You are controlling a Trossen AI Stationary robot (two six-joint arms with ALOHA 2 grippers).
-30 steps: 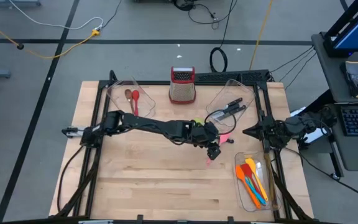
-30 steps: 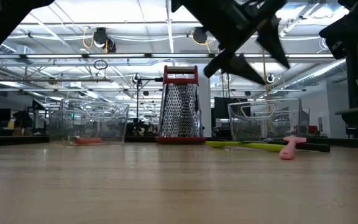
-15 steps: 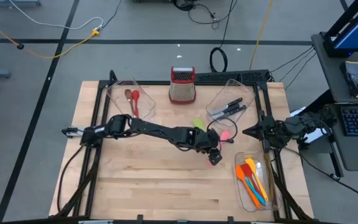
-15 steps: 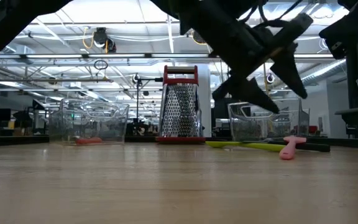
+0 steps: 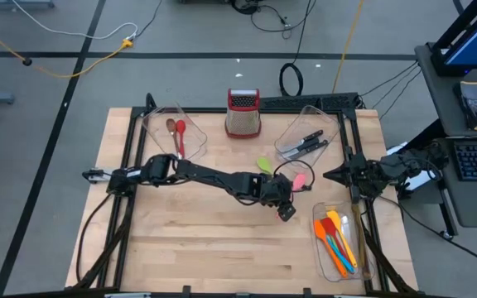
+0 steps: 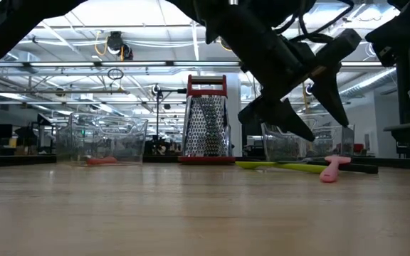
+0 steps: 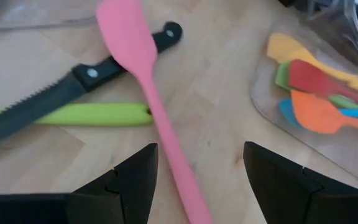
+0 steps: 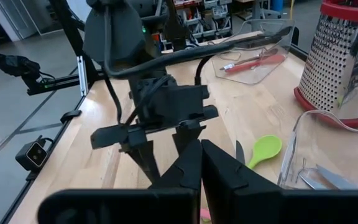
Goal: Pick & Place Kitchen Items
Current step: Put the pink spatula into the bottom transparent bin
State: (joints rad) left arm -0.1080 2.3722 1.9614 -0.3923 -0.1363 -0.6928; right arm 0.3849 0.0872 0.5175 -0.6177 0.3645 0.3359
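While I look down from the high view, my left gripper (image 5: 286, 209) hangs over the table (image 5: 189, 248) toward its right edge, just beside the pink spatula (image 5: 299, 180); my right gripper (image 5: 331, 175) waits at that edge. Low view: left fingers (image 6: 276, 117) spread wide, holding nothing, above the spatula (image 6: 331, 169). Left wrist view: spatula (image 7: 148, 93) handle lies between the open fingers, crossing a knife (image 7: 73, 87) and a green utensil (image 7: 73, 114). Right wrist view: right fingers (image 8: 191, 168) pressed together, empty.
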